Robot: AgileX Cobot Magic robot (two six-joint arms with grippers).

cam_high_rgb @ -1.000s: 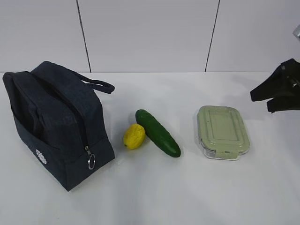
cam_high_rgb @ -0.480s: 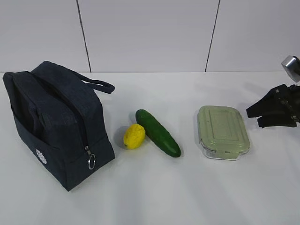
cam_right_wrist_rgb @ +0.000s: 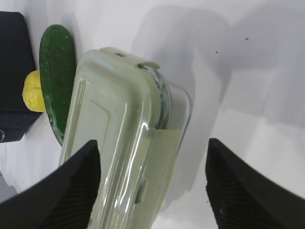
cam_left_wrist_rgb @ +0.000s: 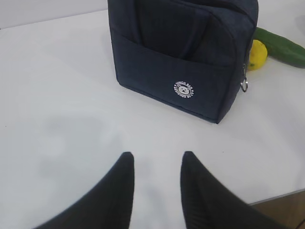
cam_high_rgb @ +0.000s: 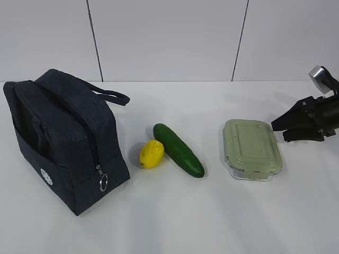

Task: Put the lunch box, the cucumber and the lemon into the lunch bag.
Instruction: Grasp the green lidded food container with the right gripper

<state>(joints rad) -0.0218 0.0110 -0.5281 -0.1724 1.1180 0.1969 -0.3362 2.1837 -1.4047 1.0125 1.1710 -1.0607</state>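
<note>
- Fabric of the lunch bag [cam_high_rgb: 63, 140] is dark navy and matte; the bag is boxy, standing upright at the left of the white table [cam_high_rgb: 175, 222], with a loop handle [cam_high_rgb: 108, 94] lying out behind it, a metal ring pull [cam_high_rgb: 103, 182] hanging at the zipper's lower end, and a small round white logo [cam_high_rgb: 46, 177] on its front face.
- Lemon [cam_high_rgb: 151, 154]: bright yellow, oval, slightly bumpy, resting just right of the bag and touching the cucumber [cam_high_rgb: 178, 150].
- Cucumber: smooth, dark green, elongated with rounded ends, lying at a slant between the lemon and the lunch box [cam_high_rgb: 251, 148].
- Lunch box: flat clear container with rounded corners under a pale sage-green ribbed lid with clip tabs, lying well right of the cucumber.
- Right gripper [cam_high_rgb: 278, 130]: black, ribbed fingers spread wide apart, holding nothing, just beside the box's right end; in the right wrist view the fingers straddle the box.
- Left gripper [cam_left_wrist_rgb: 157, 164]: dark tapered fingers partly apart, empty, above bare table in front of the bag's logo side.
- Pale panelled wall [cam_high_rgb: 169, 37] closes the far side.
</note>
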